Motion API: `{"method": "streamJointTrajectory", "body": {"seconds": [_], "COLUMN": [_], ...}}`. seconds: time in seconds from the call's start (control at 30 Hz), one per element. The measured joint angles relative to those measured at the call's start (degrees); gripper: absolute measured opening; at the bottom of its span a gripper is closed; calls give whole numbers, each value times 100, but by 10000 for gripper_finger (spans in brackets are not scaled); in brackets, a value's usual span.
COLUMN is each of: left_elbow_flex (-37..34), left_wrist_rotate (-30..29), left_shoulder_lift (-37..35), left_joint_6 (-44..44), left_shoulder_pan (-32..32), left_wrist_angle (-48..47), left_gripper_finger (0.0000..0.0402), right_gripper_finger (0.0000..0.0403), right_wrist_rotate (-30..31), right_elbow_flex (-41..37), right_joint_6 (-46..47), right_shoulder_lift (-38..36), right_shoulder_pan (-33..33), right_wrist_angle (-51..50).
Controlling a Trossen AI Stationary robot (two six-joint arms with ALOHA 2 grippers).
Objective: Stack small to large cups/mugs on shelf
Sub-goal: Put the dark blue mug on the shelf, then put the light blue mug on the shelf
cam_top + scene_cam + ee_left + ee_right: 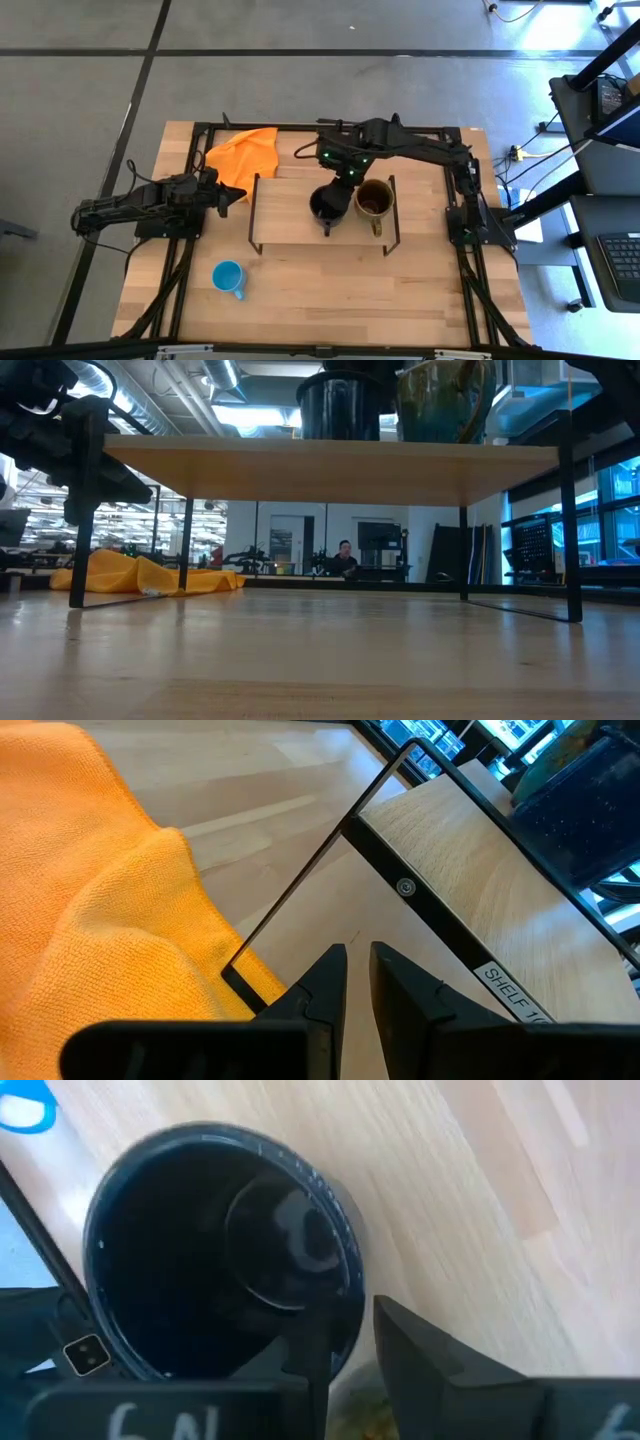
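Black mug point(325, 203) sits on your shelf point(285, 215) beside the olive mug point(374, 199) (size order); right gripper point(345, 1345) straddles its rim, grip uncertain.

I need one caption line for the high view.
Right hand at black mug beside olive-brown mug on shelf; blue mug on table.

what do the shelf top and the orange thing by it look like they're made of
Shelf: light wood board, matte, with visible grain, on thin black wire legs that look like metal.
Orange cloth: soft woven fabric, probably microfibre; it lies in folds and shows a fine textile weave.
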Motion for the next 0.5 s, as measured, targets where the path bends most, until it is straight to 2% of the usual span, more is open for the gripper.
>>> {"method": "streamJointTrajectory", "body": {"seconds": [0.3,0.5], "left_elbow_flex": [0,0], "left_wrist_rotate": [0,0], "left_shoulder_lift": [0,-2], "left_joint_6": [-3,-4], "left_shoulder_pan": [1,1], "left_wrist_angle": [2,20], "left_gripper_finger": [42,42], "right_gripper_finger": [80,81], "right_wrist_rotate": [233,284], "right_elbow_flex": [585,600], "right_joint_6": [-288,-293], "right_shoulder_lift": [-2,-197], "right_shoulder_pan": [-57,-179], "right_wrist_angle": [69,226]}}
